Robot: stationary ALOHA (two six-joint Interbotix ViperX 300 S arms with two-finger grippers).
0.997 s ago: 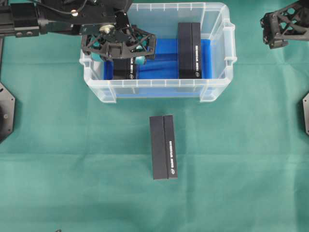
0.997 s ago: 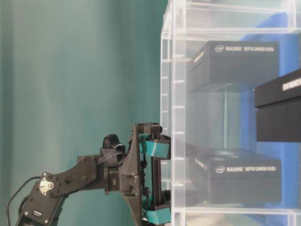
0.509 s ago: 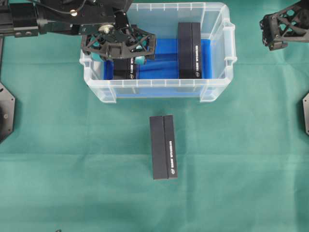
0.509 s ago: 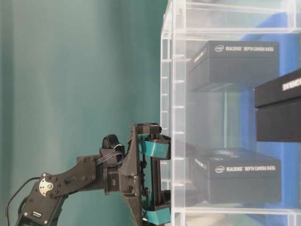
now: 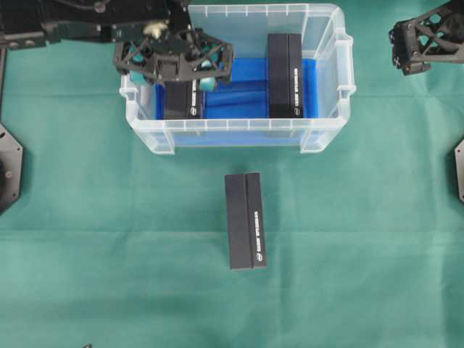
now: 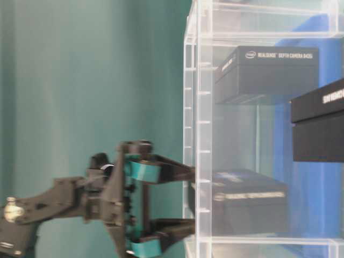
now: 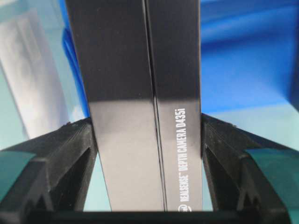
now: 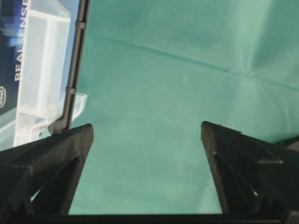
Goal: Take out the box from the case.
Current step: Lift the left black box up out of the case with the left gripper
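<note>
1. Green cloth (image 5: pixel 109 239) tabletop: three black boxes, one (image 5: pixel 245 220) lying mid-table
2. Two in the case (image 5: pixel 330 87) near the far edge
3. left gripper (image 5: pixel 176 59) pinching the left box (image 5: pixel 181 101)
4. right gripper (image 8: pixel 147 140) spread wide, holding nothing

Left hand (image 5: pixel 173 59) and its arm are motion-blurred in table-level view. Top end of held box (image 5: pixel 180 100) is hidden under that hand in overhead view; lettering smeared at table level. Right hand (image 5: pixel 426 42) is cut by overhead frame's top-right edge. Case (image 6: pixel 200 134) is cropped at right and top.
</note>
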